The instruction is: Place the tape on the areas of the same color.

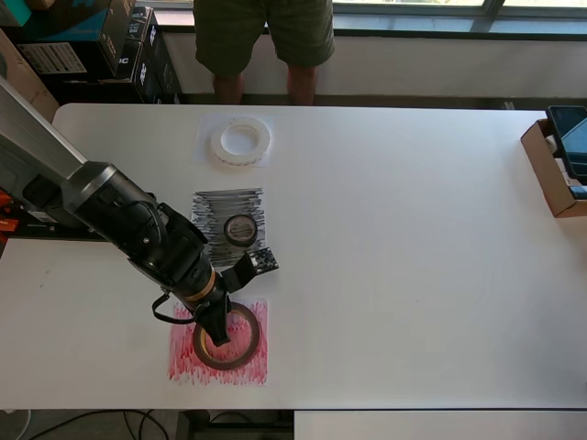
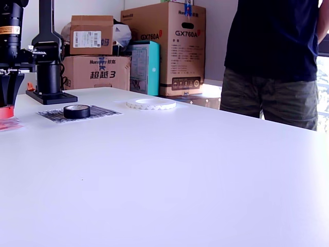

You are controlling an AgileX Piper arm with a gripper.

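A maroon tape roll (image 1: 240, 346) with a yellowish core is at the red scribbled area (image 1: 183, 362) near the table's front edge. My gripper (image 1: 215, 335) points down over the roll's left rim, and one dark finger (image 1: 220, 332) reaches inside the core. The other finger is hidden under the wrist, so I cannot tell whether the rim is pinched. In the exterior view the gripper (image 2: 8, 98) sits at the far left, above the red roll (image 2: 4, 111). The small black roll (image 1: 240, 229) rests on the black scribbled area (image 1: 209, 209). The large white roll (image 1: 240, 141) lies on the white area (image 1: 204, 145).
A person (image 1: 264, 46) stands at the far side of the table. An open cardboard box (image 1: 550, 170) holding a dark device sits at the overhead view's right edge. The arm's base (image 2: 49, 77) is at the table's left side, and stacked cartons (image 2: 164, 46) stand beyond the table.
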